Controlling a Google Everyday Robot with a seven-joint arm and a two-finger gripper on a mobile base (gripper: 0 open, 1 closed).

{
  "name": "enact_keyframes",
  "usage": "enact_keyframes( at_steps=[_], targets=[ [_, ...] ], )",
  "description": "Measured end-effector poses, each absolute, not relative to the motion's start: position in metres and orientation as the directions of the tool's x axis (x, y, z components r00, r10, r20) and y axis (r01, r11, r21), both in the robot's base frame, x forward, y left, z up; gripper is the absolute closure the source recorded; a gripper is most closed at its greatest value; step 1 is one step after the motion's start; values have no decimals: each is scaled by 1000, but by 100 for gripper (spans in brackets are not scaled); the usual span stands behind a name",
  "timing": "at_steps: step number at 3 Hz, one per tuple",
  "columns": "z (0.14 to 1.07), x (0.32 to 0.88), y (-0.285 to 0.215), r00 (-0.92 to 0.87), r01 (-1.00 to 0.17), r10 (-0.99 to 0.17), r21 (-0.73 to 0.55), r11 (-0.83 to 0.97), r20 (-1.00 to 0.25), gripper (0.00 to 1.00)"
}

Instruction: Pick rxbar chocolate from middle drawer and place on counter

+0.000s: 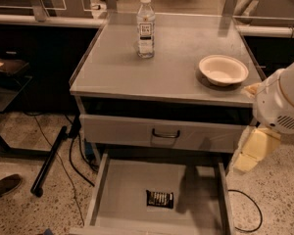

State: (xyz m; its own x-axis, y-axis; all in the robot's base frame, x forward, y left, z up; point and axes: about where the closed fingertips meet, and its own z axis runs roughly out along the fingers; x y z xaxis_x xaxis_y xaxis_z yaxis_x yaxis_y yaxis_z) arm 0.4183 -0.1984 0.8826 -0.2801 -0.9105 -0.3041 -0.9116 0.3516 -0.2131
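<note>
The rxbar chocolate (pixel 159 199) lies flat on the floor of the open drawer (pixel 122 190), near its front and about midway across. The counter (pixel 171 67) is the grey cabinet top above. My gripper (pixel 251 153), pale yellow, hangs from the white arm (pixel 284 99) at the right side of the cabinet. It is below the counter's edge, above and to the right of the drawer's right wall. It holds nothing that I can see and is well apart from the bar.
A clear labelled bottle (pixel 145 26) stands at the back middle of the counter. A pale round bowl (pixel 223 69) sits at its right side. A shut drawer with a dark handle (pixel 165 133) is above the open one. Cables and a black pole (pixel 49 160) lie on the floor at left.
</note>
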Motion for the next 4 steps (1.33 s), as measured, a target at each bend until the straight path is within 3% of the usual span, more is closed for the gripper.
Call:
enact_keyframes(
  at_steps=[1, 3, 4],
  targets=[
    [882, 417, -197, -274, -913, -908, -211, 349, -316, 0],
    [789, 396, -174, -259, -931, -839, -107, 348, -478, 0],
    [789, 396, -174, -259, -931, -839, -107, 348, -478, 0]
  ],
)
